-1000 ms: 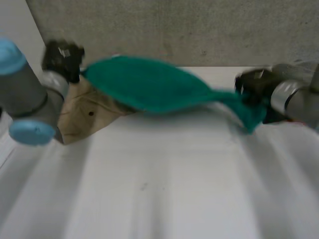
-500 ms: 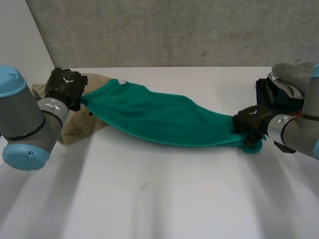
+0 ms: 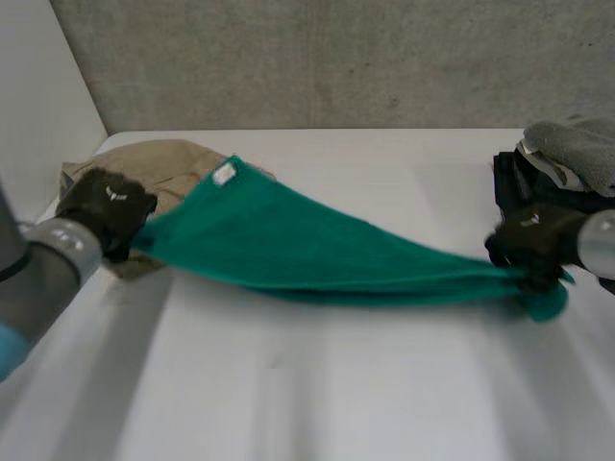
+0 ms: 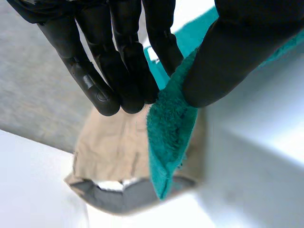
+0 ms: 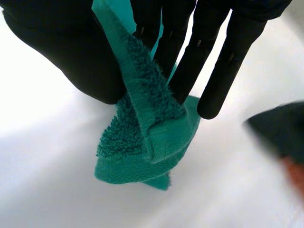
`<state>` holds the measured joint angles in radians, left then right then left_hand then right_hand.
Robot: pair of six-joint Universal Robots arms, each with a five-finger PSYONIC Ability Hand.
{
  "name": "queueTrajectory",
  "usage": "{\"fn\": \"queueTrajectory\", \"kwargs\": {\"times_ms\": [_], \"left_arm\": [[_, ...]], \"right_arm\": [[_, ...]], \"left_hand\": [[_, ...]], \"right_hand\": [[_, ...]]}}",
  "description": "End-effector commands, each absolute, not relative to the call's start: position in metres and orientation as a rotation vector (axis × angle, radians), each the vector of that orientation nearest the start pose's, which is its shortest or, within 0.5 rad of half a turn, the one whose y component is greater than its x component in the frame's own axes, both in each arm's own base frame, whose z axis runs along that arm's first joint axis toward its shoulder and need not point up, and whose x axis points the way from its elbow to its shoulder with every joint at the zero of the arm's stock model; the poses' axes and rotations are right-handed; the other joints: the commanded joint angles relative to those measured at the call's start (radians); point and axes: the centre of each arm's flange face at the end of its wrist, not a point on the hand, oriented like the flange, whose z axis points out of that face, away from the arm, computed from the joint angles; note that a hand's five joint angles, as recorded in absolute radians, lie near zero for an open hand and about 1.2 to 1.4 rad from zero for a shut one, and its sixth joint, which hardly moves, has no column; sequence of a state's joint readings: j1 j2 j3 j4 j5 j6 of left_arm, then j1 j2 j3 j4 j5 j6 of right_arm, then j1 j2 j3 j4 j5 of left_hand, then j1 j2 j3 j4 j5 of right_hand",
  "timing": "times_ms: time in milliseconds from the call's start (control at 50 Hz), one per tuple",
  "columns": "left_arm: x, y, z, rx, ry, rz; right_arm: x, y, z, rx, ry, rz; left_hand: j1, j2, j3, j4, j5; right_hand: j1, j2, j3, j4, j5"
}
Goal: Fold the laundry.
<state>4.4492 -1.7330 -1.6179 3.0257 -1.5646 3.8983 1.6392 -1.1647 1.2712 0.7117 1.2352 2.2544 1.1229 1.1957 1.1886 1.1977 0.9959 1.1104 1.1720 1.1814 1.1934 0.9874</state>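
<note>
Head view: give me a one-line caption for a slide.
Left hand and right hand pinch opposite ends of a green towel stretched over the white table.

beige cloth (image 3: 154,158) partly hidden behind green towel (image 3: 317,250); clothes pile (image 3: 569,144) cropped

The towel (image 3: 317,250) spans the gap between my two hands over the table (image 3: 317,384), one end pinched in my left hand (image 3: 104,209) and the other in my right hand (image 3: 528,240). A crumpled garment (image 3: 159,163) lies just behind my left hand, beside the towel's far edge. A heap of clothes (image 3: 567,154) sits just behind my right hand, and the towel's end hangs below its fingertips.
</note>
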Motion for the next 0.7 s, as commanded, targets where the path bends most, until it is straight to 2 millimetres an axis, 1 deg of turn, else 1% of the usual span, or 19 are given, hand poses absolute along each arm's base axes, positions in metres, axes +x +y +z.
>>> {"fn": "queueTrajectory", "kwargs": {"times_ms": [20, 80, 100, 160, 180, 240, 260, 300, 320, 380, 400, 460, 480, 540, 580, 600, 640, 660, 700], "left_arm": [[-0.193, -0.208, 0.238, 1.352, 2.16, -1.364], [-0.194, -0.209, 0.23, 1.403, 2.183, -1.319], [-0.196, -0.219, 0.224, 1.417, 2.181, -1.314], [-0.201, -0.241, 0.217, 1.414, 2.149, -1.336], [-0.205, -0.258, 0.214, 1.401, 2.117, -1.359], [-0.213, -0.286, 0.22, 1.353, 2.045, -1.431], [-0.22, -0.305, 0.231, 1.303, 1.985, -1.5], [-0.228, -0.323, 0.249, 1.241, 1.907, -1.593], [-0.234, -0.341, 0.281, 1.139, 1.802, -1.72], [-0.238, -0.357, 0.337, 0.95, 1.636, -1.934], [-0.237, -0.363, 0.376, 0.794, 1.525, -2.083], [-0.229, -0.365, 0.428, 0.548, 1.369, -2.299], [-0.223, -0.364, 0.453, 0.413, 1.276, -2.414], [-0.219, -0.358, 0.483, 0.28, 1.134, -2.586], [-0.221, -0.359, 0.481, 0.3, 1.135, -2.588], [-0.223, -0.361, 0.474, 0.341, 1.162, -2.565], [-0.223, -0.365, 0.463, 0.375, 1.209, -2.531], [-0.223, -0.369, 0.448, 0.409, 1.275, -2.488], [-0.223, -0.374, 0.432, 0.44, 1.342, -2.448]], "right_arm": [[0.163, -0.26, 0.234, -1.748, 2.437, -0.72], [0.163, -0.266, 0.225, -1.745, 2.457, -0.683], [0.164, -0.272, 0.218, -1.727, 2.477, -0.671], [0.17, -0.282, 0.212, -1.714, 2.485, -0.694], [0.176, -0.288, 0.211, -1.711, 2.481, -0.734], [0.186, -0.304, 0.217, -1.685, 2.479, -0.879], [0.192, -0.319, 0.227, -1.644, 2.478, -1.046], [0.201, -0.334, 0.243, -1.582, 2.455, -1.265], [0.208, -0.35, 0.266, -1.481, 2.404, -1.513], [0.217, -0.372, 0.305, -1.266, 2.259, -1.893], [0.218, -0.383, 0.33, -1.093, 2.133, -2.1], [0.217, -0.393, 0.366, -0.848, 1.903, -2.336], [0.213, -0.395, 0.39, -0.705, 1.733, -2.463], [0.204, -0.394, 0.422, -0.506, 1.463, -2.611], [0.201, -0.396, 0.42, -0.487, 1.436, -2.632], [0.203, -0.398, 0.409, -0.502, 1.469, -2.609], [0.211, -0.393, 0.403, -0.544, 1.489, -2.58], [0.216, -0.391, 0.394, -0.595, 1.54, -2.536], [0.22, -0.39, 0.382, -0.648, 1.606, -2.483]], "left_hand": [[0.273, 0.201, 0.208, 0.199, 0.226], [0.273, 0.201, 0.208, 0.199, 0.226], [0.273, 0.201, 0.208, 0.199, 0.226], [0.273, 0.201, 0.208, 0.199, 0.226], [0.273, 0.201, 0.208, 0.199, 0.226], [0.273, 0.201, 0.208, 0.199, 0.226], [0.273, 0.201, 0.208, 0.199, 0.226], [0.273, 0.201, 0.208, 0.199, 0.226], [0.273, 0.201, 0.208, 0.199, 0.226], [0.273, 0.201, 0.208, 0.199, 0.226], [0.273, 0.201, 0.208, 0.199, 0.226], [0.273, 0.201, 0.208, 0.199, 0.226], [0.273, 0.201, 0.208, 0.199, 0.226], [0.273, 0.201, 0.208, 0.199, 0.226], [0.273, 0.201, 0.208, 0.199, 0.226], [0.273, 0.201, 0.208, 0.199, 0.226], [0.273, 0.201, 0.208, 0.199, 0.226], [0.273, 0.201, 0.208, 0.199, 0.226], [0.273, 0.201, 0.208, 0.199, 0.226]], "right_hand": [[0.286, 0.224, 0.215, 0.203, 0.234], [0.286, 0.224, 0.215, 0.203, 0.234], [0.286, 0.224, 0.215, 0.203, 0.234], [0.286, 0.224, 0.215, 0.203, 0.234], [0.286, 0.224, 0.215, 0.203, 0.234], [0.286, 0.224, 0.215, 0.203, 0.234], [0.286, 0.224, 0.215, 0.203, 0.234], [0.286, 0.224, 0.215, 0.203, 0.234], [0.286, 0.224, 0.215, 0.203, 0.234], [0.286, 0.224, 0.215, 0.203, 0.234], [0.286, 0.224, 0.215, 0.203, 0.234], [0.286, 0.224, 0.215, 0.203, 0.234], [0.286, 0.224, 0.215, 0.203, 0.234], [0.286, 0.224, 0.215, 0.203, 0.234], [0.286, 0.224, 0.215, 0.203, 0.234], [0.286, 0.224, 0.215, 0.203, 0.234], [0.286, 0.224, 0.215, 0.203, 0.234], [0.286, 0.224, 0.215, 0.203, 0.234], [0.286, 0.224, 0.215, 0.203, 0.234]]}}
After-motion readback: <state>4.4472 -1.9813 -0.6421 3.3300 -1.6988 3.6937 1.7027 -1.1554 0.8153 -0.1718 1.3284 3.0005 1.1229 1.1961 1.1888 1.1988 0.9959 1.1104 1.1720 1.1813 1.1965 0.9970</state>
